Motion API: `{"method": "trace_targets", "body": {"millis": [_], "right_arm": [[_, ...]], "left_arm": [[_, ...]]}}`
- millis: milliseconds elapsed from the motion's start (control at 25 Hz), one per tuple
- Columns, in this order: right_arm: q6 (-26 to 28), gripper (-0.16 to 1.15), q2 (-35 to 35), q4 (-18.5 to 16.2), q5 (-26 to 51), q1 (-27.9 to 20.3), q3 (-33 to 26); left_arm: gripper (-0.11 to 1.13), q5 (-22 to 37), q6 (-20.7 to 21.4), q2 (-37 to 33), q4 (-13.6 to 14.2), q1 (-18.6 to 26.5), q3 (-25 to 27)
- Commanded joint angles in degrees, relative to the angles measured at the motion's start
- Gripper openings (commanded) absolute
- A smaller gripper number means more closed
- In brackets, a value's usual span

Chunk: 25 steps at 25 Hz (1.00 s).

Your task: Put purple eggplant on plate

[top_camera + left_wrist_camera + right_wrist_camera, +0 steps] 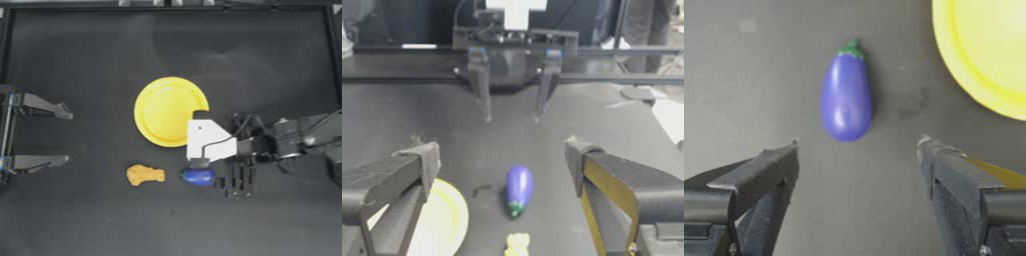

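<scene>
The purple eggplant (198,176) lies on the dark table just in front of the yellow plate (167,111), apart from its rim. In the right wrist view the eggplant (846,97) lies flat, green stem pointing away, just beyond the fingertips, with the plate (984,55) off to one side. My right gripper (858,144) hovers open over the table at the eggplant's blunt end, touching nothing. From above, the right gripper (220,179) sits right of the eggplant. My left gripper (65,136) waits open at the left edge.
A lumpy orange-tan nugget (145,174) lies left of the eggplant. In the left wrist view the eggplant (519,190), plate (445,220) and nugget (517,245) lie between that arm's jaws, with the right gripper (512,119) hanging beyond them.
</scene>
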Motion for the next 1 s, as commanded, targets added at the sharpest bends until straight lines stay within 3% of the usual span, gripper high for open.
{"method": "trace_targets", "body": {"millis": [40, 1000], "right_arm": [[1.3, 0.98, 1.4, -0.5, -0.3, 0.9, -2.2], [2.7, 0.98, 13.4, -1.5, -7.1, 1.3, -2.4]], "left_arm": [[1.03, 0.1, 0.0, 0.6, -0.1, 0.3, -1.6], [1.03, 0.4, 0.0, 0.6, -0.1, 0.5, -1.3]]}}
